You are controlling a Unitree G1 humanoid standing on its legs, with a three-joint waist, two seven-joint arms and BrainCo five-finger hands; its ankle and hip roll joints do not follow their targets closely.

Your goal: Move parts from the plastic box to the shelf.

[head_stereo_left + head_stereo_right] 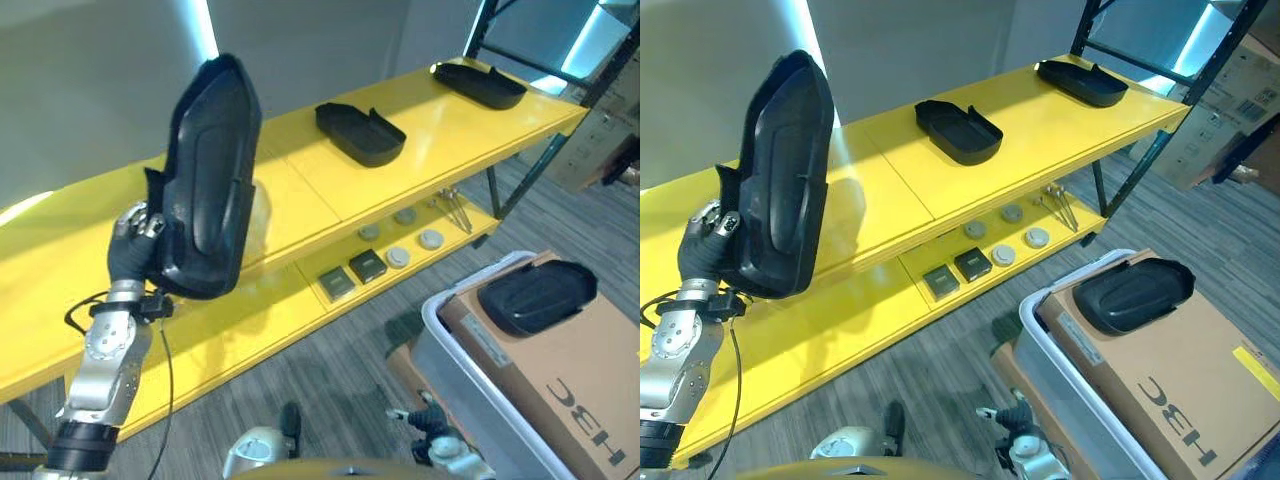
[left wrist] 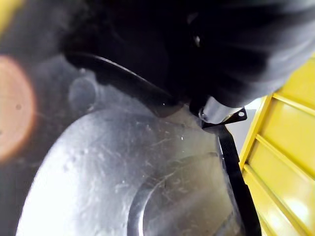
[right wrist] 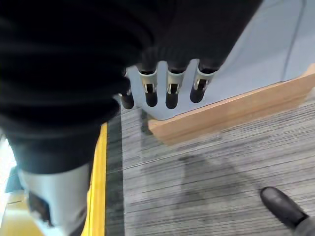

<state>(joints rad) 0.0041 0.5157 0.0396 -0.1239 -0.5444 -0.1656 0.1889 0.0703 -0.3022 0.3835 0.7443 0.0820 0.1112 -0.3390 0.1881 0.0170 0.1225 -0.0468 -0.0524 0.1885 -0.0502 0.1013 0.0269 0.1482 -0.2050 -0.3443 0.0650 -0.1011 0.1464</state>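
While two black moulded plastic parts already lie on the long yellow metal shelf, the left hand, fingers curled on its edge, holds a third black moulded part upright over it. A fourth black part waits on cardboard in the grey plastic box. From its wrist camera, the right hand hangs empty, fingers relaxed, above carpet.

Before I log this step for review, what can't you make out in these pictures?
- Left hand: its fingers are visible, curled on the edge of the black part it holds up; the left wrist view is too blurred to show the grip.
- Plastic box: cut off by the head views' lower edge; a cardboard box covers its inside.
- Small parts on the lower shelf: too small to identify.
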